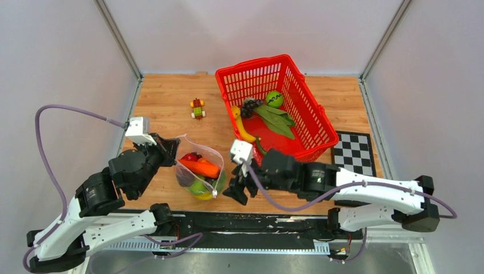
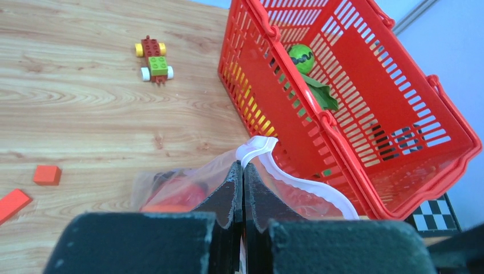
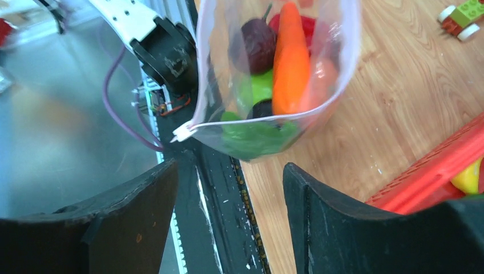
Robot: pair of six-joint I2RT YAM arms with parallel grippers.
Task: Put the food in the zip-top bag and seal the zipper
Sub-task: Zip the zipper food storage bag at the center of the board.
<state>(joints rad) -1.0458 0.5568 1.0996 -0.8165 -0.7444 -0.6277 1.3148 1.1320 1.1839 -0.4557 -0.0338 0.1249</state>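
From above, the bag [image 1: 198, 171] sits at the table's [image 1: 165, 103] near edge, between the two arms. It is clear, crinkly film bulging with food: a smooth orange carrot [image 1: 201, 168], something red behind it and green pieces at the near end. Its pale rim loops open. The left gripper [image 1: 170, 149] is clenched on the rim at the bag's left side. The right gripper [image 1: 240, 185] is just beside the bag's right side, released and holding nothing. Behind them, a red mesh basket [image 1: 311, 108] holds a round watermelon [image 1: 274, 99], dark grapes [image 1: 251, 106], a curved banana [image 1: 242, 128] and flat green leaves [image 1: 277, 119]. A small block car [image 1: 197, 108] stands on the wood-grain top.

The left wrist view shows matte black fingers [image 2: 228, 194] pressed together on the zipper [image 2: 258, 144], a thin whitish strip that curls up past their tips. The basket's slotted wall is close behind.

In the right wrist view, two curved black fingers [image 3: 142, 200] stand wide apart with nothing between them. The bag hangs just beyond them. A dark purple fruit [image 3: 257, 45] and green pieces [image 3: 257, 140] press against the film, and the strip crosses the bag below the carrot.
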